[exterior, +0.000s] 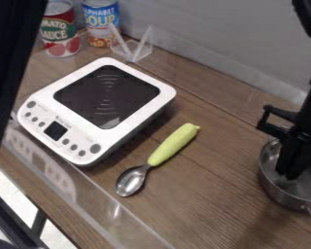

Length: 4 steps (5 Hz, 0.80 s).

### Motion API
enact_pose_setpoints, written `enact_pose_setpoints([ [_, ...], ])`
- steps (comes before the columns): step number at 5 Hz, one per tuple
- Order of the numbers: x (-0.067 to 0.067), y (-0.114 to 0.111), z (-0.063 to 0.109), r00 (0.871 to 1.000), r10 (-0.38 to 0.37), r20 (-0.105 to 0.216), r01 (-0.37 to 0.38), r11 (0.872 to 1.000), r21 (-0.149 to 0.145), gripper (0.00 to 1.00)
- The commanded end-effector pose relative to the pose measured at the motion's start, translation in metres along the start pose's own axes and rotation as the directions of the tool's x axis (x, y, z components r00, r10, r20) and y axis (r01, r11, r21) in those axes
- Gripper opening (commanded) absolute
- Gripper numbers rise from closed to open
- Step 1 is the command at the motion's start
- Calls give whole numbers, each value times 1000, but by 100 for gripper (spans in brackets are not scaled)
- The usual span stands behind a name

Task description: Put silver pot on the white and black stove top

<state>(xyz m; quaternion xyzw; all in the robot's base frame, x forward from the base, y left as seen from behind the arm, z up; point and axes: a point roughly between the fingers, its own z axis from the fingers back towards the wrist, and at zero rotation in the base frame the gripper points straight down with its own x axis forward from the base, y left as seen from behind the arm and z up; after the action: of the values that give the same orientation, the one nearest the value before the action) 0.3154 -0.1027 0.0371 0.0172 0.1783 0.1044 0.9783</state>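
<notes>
Black gripper [291,167] is dipping into the small shiny silver pot [282,193] at lower right, jaws closed together inside it, I'm guessing for carrying it to the square white and black stove top [100,102] upper left.

fingers [293,156] together at silver pot [295,196], stove top [104,97] apart
</notes>
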Motion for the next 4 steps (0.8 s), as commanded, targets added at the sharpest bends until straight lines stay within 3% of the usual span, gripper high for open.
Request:
enact_pose_setpoints([
  [1,2,-4,20,998,-11,55,13,999,-36,0],
  [3,1,-7,20,998,-31,54,33,999,-40,0],
  [4,-7,7,39,997,-24,76,28,999,-44,0],
])
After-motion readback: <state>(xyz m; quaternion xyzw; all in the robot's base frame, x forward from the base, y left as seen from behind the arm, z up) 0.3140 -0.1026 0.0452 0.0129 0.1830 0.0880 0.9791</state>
